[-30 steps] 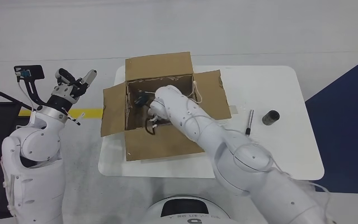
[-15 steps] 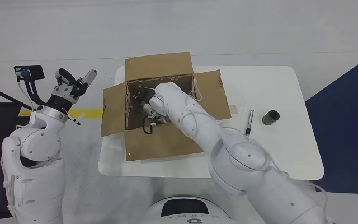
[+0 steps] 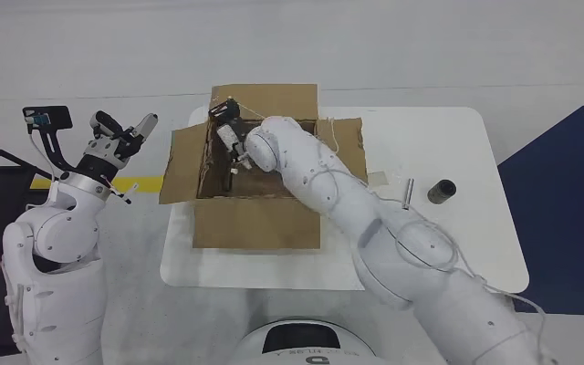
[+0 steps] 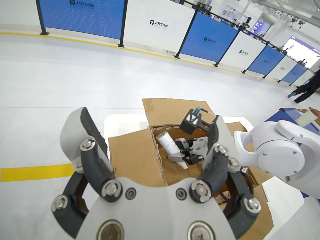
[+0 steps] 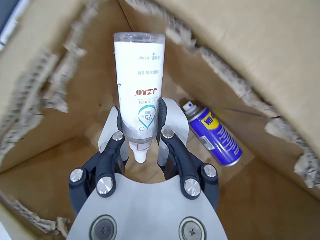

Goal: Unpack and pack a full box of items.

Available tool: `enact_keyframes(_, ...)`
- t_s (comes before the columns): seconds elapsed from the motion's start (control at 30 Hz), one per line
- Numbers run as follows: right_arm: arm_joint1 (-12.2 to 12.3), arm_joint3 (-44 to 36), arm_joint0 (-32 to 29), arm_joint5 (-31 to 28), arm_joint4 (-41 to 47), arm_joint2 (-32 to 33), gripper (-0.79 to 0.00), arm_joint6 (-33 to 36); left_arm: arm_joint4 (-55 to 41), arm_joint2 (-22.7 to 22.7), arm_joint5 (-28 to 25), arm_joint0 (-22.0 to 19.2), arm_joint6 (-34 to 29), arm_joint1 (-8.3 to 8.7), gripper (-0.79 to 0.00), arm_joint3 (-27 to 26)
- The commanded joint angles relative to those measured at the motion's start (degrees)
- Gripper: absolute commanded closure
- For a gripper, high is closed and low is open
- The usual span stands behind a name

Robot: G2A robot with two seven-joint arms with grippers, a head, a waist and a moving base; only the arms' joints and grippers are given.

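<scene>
Two fingers of the right gripper (image 5: 140,123) are clamped on the cap end of a white plastic bottle (image 5: 138,76) inside the open brown cardboard box (image 5: 225,26), a blue metal spray can (image 5: 212,136) lying just beside them, while the left gripper (image 4: 152,126) hangs spread and empty, well apart from the box.

- Right arm: stretched forward and across to the left, wrist bent downward.
- Right gripper (image 5: 140,112): fingers clamped on the cap end of a white bottle (image 5: 138,76).
- Left arm: elbow folded, held out to the side.
- Left gripper (image 4: 151,123): raised, fingers spread wide.
</scene>
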Motion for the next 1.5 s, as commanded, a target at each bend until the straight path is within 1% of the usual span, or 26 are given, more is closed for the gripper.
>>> enact_keyframes(0.0, 3.2, -10.9, -4.5, 5.3, -3.2, 2.8, 0.000, -3.4, 0.0, 0.0, 0.0, 0.0, 0.0, 0.00, -0.785, 0.0)
enact_keyframes(0.03, 5.2, -18.4, -8.0, 8.2, -5.9, 4.5, 0.000, -3.5, 0.0, 0.0, 0.0, 0.0, 0.0, 0.00, -0.785, 0.0)
enact_keyframes(0.07, 7.4, -27.6, -12.4, 11.5, -9.7, 6.8, 0.000, -2.3, 0.0, 0.0, 0.0, 0.0, 0.0, 0.00, -0.785, 0.0)
enact_keyframes(0.1, 9.8, -38.0, -17.7, 14.0, -14.4, 9.4, 0.000, 0.8, 0.0, 0.0, 0.0, 0.0, 0.0, 0.00, -0.785, 0.0)
enact_keyframes(0.13, 12.2, -49.2, -23.8, 15.4, -19.7, 12.5, 0.000, 5.3, 0.0, 0.0, 0.0, 0.0, 0.0, 0.00, -0.785, 0.0)
enact_keyframes(0.17, 14.3, -60.0, -30.1, 15.1, -24.9, 15.8, 0.000, 10.3, 0.0, 0.0, 0.0, 0.0, 0.0, 0.00, -0.785, 0.0)
enact_keyframes(0.2, 16.1, -69.5, -36.1, 13.5, -29.1, 18.8, 0.000, 14.9, 0.0, 0.0, 0.0, 0.0, 0.0, 0.00, -0.785, 0.0)
enact_keyframes(0.23, 17.4, -77.4, -41.2, 11.2, -31.9, 21.5, 0.000, 18.0, 0.0, 0.0, 0.0, 0.0, 0.0, 0.00, -0.785, 0.0)
enact_keyframes(0.27, 18.3, -83.1, -45.6, 9.4, -33.8, 23.8, 0.000, 19.6, 0.0, 0.0, 0.0, 0.0, 0.0, 0.00, -0.785, 0.0)
enact_keyframes(0.3, 18.9, -87.5, -49.1, 8.5, -35.2, 25.8, 0.000, 19.7, 0.0, 0.0, 0.0, 0.0, 0.0, 0.00, -0.785, 0.0)
enact_keyframes(0.4, 20.0, -95.9, -56.7, 7.1, -36.1, 29.5, 0.000, 15.9, 0.0, 0.0, 0.0, 0.0, 0.0, 0.00, -0.785, 0.0)
enact_keyframes(0.47, 20.4, -98.8, -60.3, 5.6, -35.7, 30.8, 0.000, 12.6, 0.0, 0.0, 0.0, 0.0, 0.0, 0.00, -0.785, 0.0)
enact_keyframes(0.53, 20.8, -100.3, -62.7, 4.5, -36.1, 31.8, 0.000, 9.8, 0.0, 0.0, 0.0, 0.0, 0.0, 0.00, -0.785, 0.0)
enact_keyframes(0.63, 21.0, -100.8, -63.9, 4.5, -37.5, 31.7, 0.000, 6.8, 0.0, 0.0, 0.0, 0.0, 0.0, 0.00, -0.785, 0.0)
enact_keyframes(0.7, 20.9, -100.2, -63.7, 6.0, -38.6, 31.4, 0.000, 6.5, 0.0, 0.0, 0.0, 0.0, 0.0, 0.00, -0.785, 0.0)
enact_keyframes(0.73, 20.8, -99.9, -63.4, 6.4, -37.8, 30.9, 0.000, 6.9, 0.0, 0.0, 0.0, 0.0, 0.0, 0.00, -0.785, 0.0)
enact_keyframes(1.03, 20.8, -99.7, -63.1, 6.5, -37.1, 30.8, 0.000, 7.3, 0.0, 0.0, 0.0, 0.0, 0.0, 0.00, -0.785, 0.0)
enact_keyframes(1.1, 20.8, -98.3, -63.6, 7.4, -36.1, 31.5, 0.000, 6.6, 0.0, 0.0, 0.0, 0.0, 0.0, 0.00, -0.785, 0.0)
enact_keyframes(1.17, 20.8, -96.7, -64.1, 9.4, -31.2, 35.1, 0.000, 6.1, 0.0, 0.0, 0.0, 0.0, 0.0, 0.00, -0.785, 0.0)
enact_keyframes(1.27, 21.2, -95.3, -65.5, 11.6, -28.9, 42.3, 0.000, 7.3, 0.0, 0.0, 0.0, 0.0, 0.0, 0.00, -0.785, 0.0)
enact_keyframes(1.4, 21.8, -95.4, -69.0, 14.7, -25.2, 52.6, 0.000, 8.3, 0.0, 0.0, 0.0, 0.0, 0.0, 0.00, -0.785, 0.0)
enact_keyframes(1.47, 22.1, -96.1, -71.0, 15.5, -24.0, 56.7, 0.000, 9.1, 0.0, 0.0, 0.0, 0.0, 0.0, 0.00, -0.785, 0.0)
